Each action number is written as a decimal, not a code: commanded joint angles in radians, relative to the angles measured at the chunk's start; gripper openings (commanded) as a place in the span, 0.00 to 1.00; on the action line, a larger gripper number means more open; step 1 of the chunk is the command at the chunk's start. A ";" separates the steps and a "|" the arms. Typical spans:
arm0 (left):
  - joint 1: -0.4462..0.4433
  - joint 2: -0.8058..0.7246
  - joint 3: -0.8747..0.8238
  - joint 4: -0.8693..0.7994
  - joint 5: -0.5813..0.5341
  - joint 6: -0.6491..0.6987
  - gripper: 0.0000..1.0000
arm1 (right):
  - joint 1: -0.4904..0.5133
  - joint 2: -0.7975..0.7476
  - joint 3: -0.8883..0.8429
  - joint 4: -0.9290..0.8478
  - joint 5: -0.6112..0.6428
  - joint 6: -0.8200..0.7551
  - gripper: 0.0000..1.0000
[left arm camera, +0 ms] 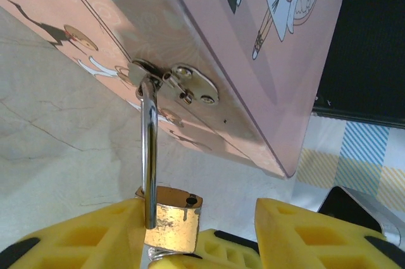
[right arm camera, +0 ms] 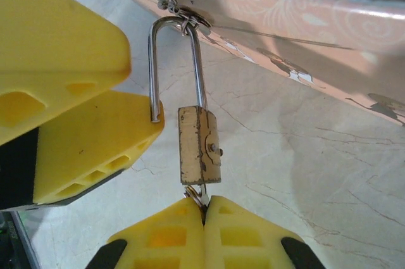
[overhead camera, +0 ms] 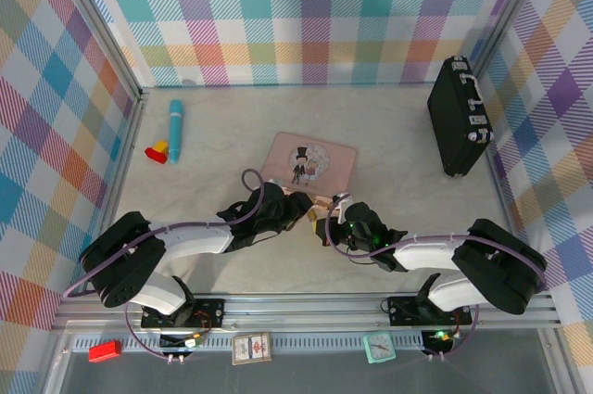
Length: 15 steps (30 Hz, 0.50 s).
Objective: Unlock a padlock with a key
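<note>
The small brass padlock hangs by its silver shackle from the hasp of the pink tin. The shackle's free end is out of the body and rests against a yellow finger of my left gripper. My left gripper is open. The padlock body sits beside its left finger, apart from the right one. My right gripper is shut on the key, which is in the bottom of the padlock. Both grippers meet at the tin's near edge.
A black case stands at the back right. A blue cylinder and red and yellow blocks lie at the back left. The plaid walls close in three sides.
</note>
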 commanded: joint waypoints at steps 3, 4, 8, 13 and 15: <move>0.011 -0.030 0.002 -0.056 -0.024 0.030 0.52 | -0.008 0.020 -0.011 0.026 -0.005 0.038 0.00; 0.014 -0.032 0.000 -0.058 -0.025 0.032 0.52 | -0.007 0.024 -0.011 0.026 -0.005 0.041 0.00; 0.030 -0.070 -0.008 -0.110 -0.047 0.064 0.56 | -0.007 0.026 -0.015 0.018 0.006 0.051 0.00; 0.061 -0.178 0.040 -0.339 -0.125 0.222 0.66 | -0.008 0.011 -0.007 -0.052 0.046 0.066 0.09; 0.077 -0.220 0.097 -0.469 -0.179 0.346 0.72 | -0.008 0.008 0.005 -0.086 0.053 0.058 0.20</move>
